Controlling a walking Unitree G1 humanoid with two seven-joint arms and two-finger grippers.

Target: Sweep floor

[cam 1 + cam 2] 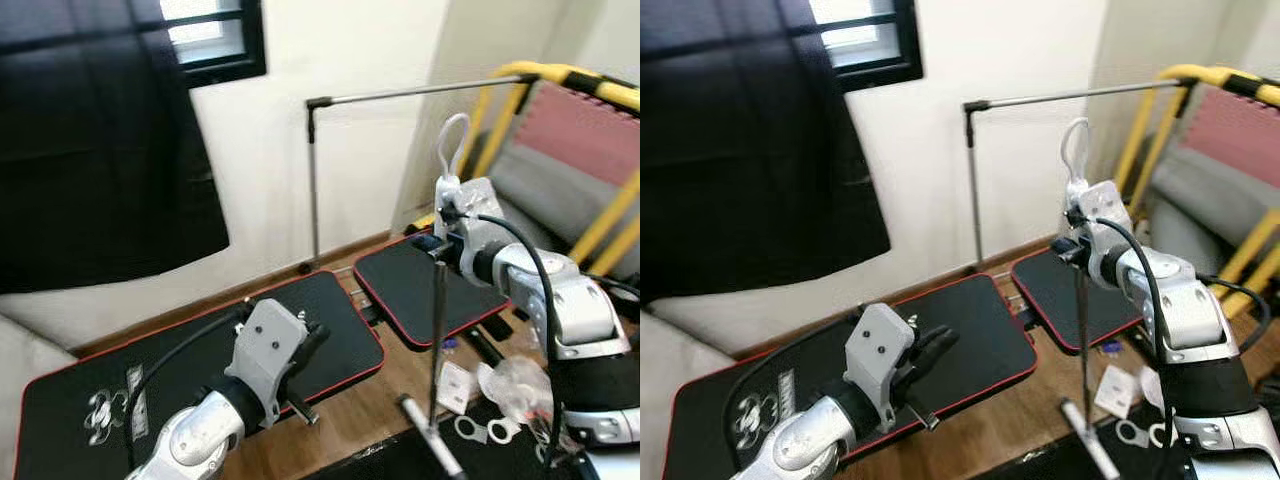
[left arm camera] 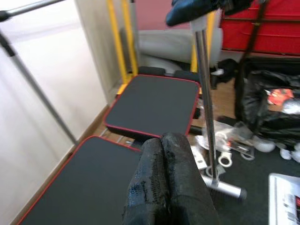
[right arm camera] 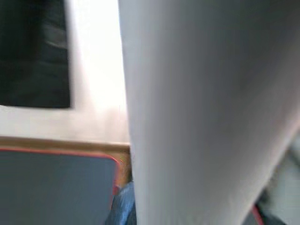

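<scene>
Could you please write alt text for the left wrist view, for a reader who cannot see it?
The left gripper, its black fingers pressed together, hovers over two black red-edged mats on a wooden floor. Beyond it the right gripper holds an upright metal broom handle, beside scattered litter and a black bag.

The broom handle (image 2: 204, 89) at upper centre is smooth shiny metal. The mats (image 2: 154, 103) look matt black with red edging, the floor (image 1: 370, 405) warm polished wood. The left gripper (image 2: 164, 183) at bottom centre has rough, textured black fingers (image 2: 180, 178); lower right lies a crinkled glossy plastic bag (image 2: 272, 103)
</scene>
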